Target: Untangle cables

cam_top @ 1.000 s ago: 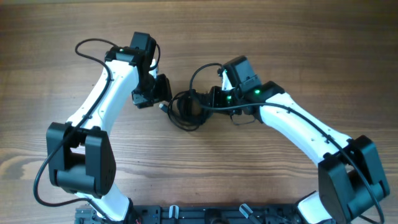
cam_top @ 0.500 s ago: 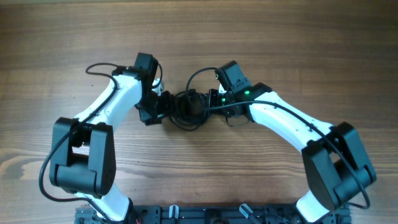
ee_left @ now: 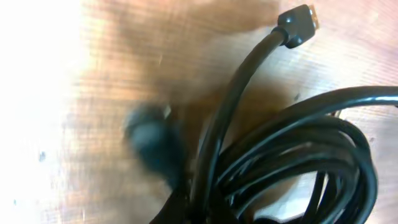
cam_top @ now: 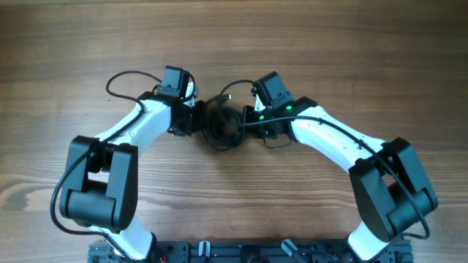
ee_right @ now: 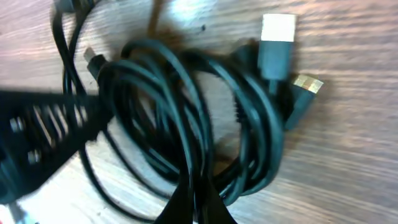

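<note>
While the left tool (cam_top: 196,120) and right tool (cam_top: 245,119) each clamp shut on the cables (cam_top: 221,126), these lie coiled at upper centre of the tabletop (cam_top: 351,44). No cord looks freed, so the untangling is barely begun.

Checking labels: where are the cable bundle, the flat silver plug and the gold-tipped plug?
cable bundle (cam_top: 218,133): overhead view, on the coil.
flat silver plug (ee_right: 278,28): right wrist view, metal tip.
gold-tipped plug (ee_right: 307,83): right wrist view, tip.
</note>
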You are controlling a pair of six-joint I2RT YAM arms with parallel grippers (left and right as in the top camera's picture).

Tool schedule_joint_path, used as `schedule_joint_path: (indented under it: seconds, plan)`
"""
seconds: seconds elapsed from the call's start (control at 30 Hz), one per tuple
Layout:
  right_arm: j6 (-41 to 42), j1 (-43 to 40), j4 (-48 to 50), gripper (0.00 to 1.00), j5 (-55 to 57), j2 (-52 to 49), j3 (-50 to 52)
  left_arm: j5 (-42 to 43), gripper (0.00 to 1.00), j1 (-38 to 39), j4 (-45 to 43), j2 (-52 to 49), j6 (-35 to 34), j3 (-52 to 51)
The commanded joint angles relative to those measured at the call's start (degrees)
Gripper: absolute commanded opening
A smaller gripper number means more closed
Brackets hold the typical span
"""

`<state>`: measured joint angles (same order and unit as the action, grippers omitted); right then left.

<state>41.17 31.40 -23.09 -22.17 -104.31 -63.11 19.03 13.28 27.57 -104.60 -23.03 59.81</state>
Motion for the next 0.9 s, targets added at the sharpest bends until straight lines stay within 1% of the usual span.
schedule_joint_path:
  seconds: [0.0, 0.13, 0.2, 0.27, 0.37, 0.4, 0.47, 0.53, 0.6, 0.63, 0.67, 0.77, 0.83, 0.87]
  plan:
    - [0.8, 0.6, 0.4, 0.04, -4.7, -1.4, -0.2, -4.8, 0.05, 0.0, -3.5, 0.5, 2.2, 0.0]
    - [0.8, 0.6, 1.4, 0.05, -4.7, -1.4, -0.2, -6.9, 0.12, -0.1, -5.6, 0.5, 2.3, 0.0]
    - [0.8, 0.6, 1.8, 0.08, -4.3, -1.4, -0.2, -6.9, 0.13, 0.0, -6.0, 0.5, 2.2, 0.0]
    - [0.8, 0.6, 2.3, 0.14, -2.8, -1.4, -0.2, -6.9, 0.15, 0.0, -5.7, 0.5, 2.2, 0.0]
    - [0.8, 0.6, 2.8, 0.16, 0.0, -1.4, -0.2, -6.7, 0.17, -0.1, -5.5, 0.6, 2.3, 0.1]
    - [0.8, 0.6, 2.9, 0.16, 0.5, -1.4, -0.2, -6.6, 0.18, -0.2, -5.4, 0.7, 2.3, 0.5]
    - [0.8, 0.6, 3.1, 0.17, 0.9, -1.4, -0.2, -5.0, 0.26, -0.8, -4.2, 0.9, 2.3, 2.2]
    - [0.1, 0.6, 3.7, 0.17, 0.8, -1.4, -0.2, -2.8, 0.35, -1.5, -0.8, 1.1, 3.3, 5.6]
    - [-2.8, 0.3, 4.7, 0.13, -0.5, -1.2, -0.3, -2.3, 0.37, -1.9, 4.8, 1.2, 3.3, 10.2]
    - [-3.1, 0.0, 4.9, 0.13, -1.8, -0.9, -0.4, -2.3, 0.37, -1.9, 7.3, 1.2, 3.3, 12.2]
    - [-3.1, -0.5, 5.2, 0.13, -3.4, -0.6, -0.5, -2.3, 0.4, -1.9, 9.9, 1.2, 3.3, 14.2]
    - [-3.3, -2.1, 7.3, 0.17, -5.7, 0.9, -0.7, -2.3, 0.58, -1.9, 17.4, 1.2, 3.3, 19.7]
    - [-3.2, -3.2, 8.1, 0.22, -5.8, 1.6, -0.7, -2.3, 0.59, -1.9, 21.1, 1.2, 3.0, 22.0]
    - [-2.8, -3.8, 8.1, 0.26, -5.8, 1.6, -0.7, -2.1, 0.59, -1.8, 22.4, 1.2, 2.9, 22.4]
